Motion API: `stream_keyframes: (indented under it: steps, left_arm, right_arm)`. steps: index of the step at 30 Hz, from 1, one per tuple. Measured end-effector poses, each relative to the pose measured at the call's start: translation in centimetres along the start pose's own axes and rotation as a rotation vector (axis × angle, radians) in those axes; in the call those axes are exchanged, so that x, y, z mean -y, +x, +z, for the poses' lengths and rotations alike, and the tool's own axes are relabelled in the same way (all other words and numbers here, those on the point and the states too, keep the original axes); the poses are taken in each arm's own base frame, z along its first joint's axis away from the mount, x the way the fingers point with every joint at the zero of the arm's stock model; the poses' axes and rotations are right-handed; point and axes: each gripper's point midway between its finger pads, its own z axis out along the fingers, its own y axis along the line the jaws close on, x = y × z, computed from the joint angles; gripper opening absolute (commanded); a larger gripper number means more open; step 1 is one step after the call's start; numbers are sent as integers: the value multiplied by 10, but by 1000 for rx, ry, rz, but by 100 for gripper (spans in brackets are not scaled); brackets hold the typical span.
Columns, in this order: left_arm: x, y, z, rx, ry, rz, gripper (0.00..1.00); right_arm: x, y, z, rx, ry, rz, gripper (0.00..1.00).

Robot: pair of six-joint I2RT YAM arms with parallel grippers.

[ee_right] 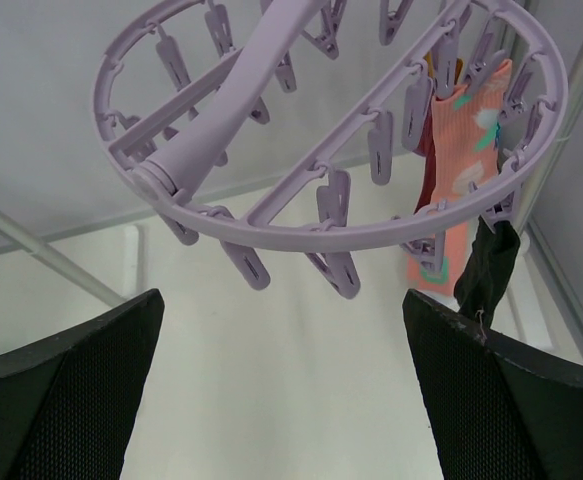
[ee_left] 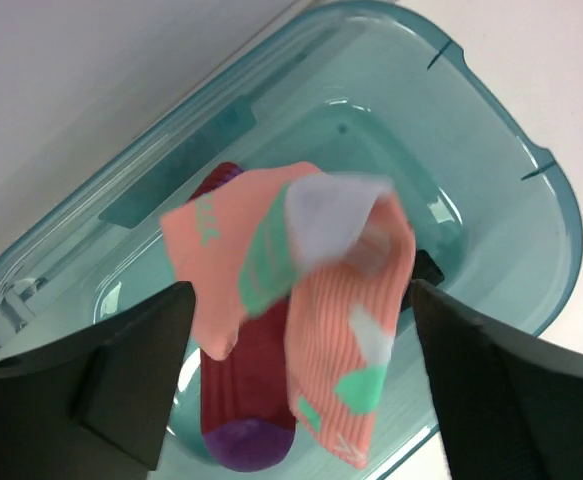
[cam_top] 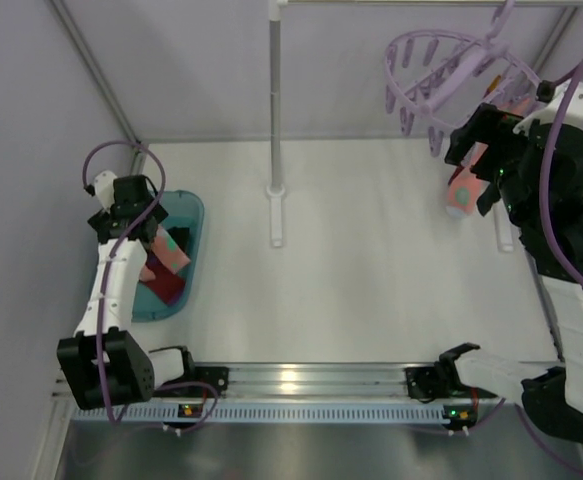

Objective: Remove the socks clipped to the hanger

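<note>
We judge the job partly done. At the left, the left claw (ee_left: 301,290) hangs over the teal tub (ee_left: 531,160) with its fingers spread. A salmon pink sock (ee_left: 341,330) sits loose between them, pinched by neither, so we read it as released and dropping. A magenta-red sock (ee_left: 236,400) with a purple toe already lies in the tub.

At the far right, the hanger (ee_right: 271,225) carries at least three more socks, bunched on its right side: a salmon patterned sock (ee_right: 461,130), a dark red sock (ee_right: 429,170) behind it, and a black sock (ee_right: 489,265) lowest. There is a hint of orange above them that we cannot make out. The right claw (ee_right: 281,295) waits below the ring with its jaws wide, grasping nothing.

The table (cam_top: 371,260) is open between the two arms, apart from the white pole (cam_top: 274,100) at the far middle. Room is tight at the hanger, where pegs dangle all round and frame rails stand just beside the socks. The tub sits close to the left wall.
</note>
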Motion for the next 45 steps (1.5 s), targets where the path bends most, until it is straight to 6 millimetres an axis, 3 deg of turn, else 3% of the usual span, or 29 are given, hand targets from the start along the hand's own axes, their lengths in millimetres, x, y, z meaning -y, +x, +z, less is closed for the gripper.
stream_keyframes:
  steps: [4, 11, 15, 19, 22, 27, 31, 33, 37, 42, 45]
  left_arm:
    - [1, 6, 3, -19, -1, -11, 98]
    - [14, -20, -20, 38, 89, -63, 99]
    - [50, -28, -44, 59, 210, -49, 99]
    - [116, -1, -91, 33, 412, 41, 98]
    - [148, 25, -119, -12, 526, 93, 98]
    - [177, 52, -147, -45, 614, 159, 98]
    - [188, 60, -162, -58, 659, 178, 98]
    - [189, 59, -163, -58, 663, 174, 98]
    - [189, 59, -163, -57, 664, 177, 98]
    - [190, 61, -167, -54, 675, 198, 99]
    - [195, 65, -175, -48, 706, 227, 98]
  right_arm:
    - [-3, -8, -2, 11, -13, 8, 100]
    - [-8, -25, -5, 39, -29, 23, 99]
    - [-16, -42, 2, 64, -31, 30, 100]
    - [-26, -48, 25, 59, -17, 14, 100]
    - [-34, -33, 45, 12, -12, -16, 99]
    - [-45, 10, 70, -102, -44, -57, 100]
    - [-58, 48, 83, -190, -110, -74, 99]
    - [-67, 57, 88, -206, -156, -78, 99]
    - [-98, 57, 96, -197, -295, -57, 99]
    - [-137, 41, 110, -187, -431, -37, 99]
    - [-146, 37, 115, -182, -459, -33, 99]
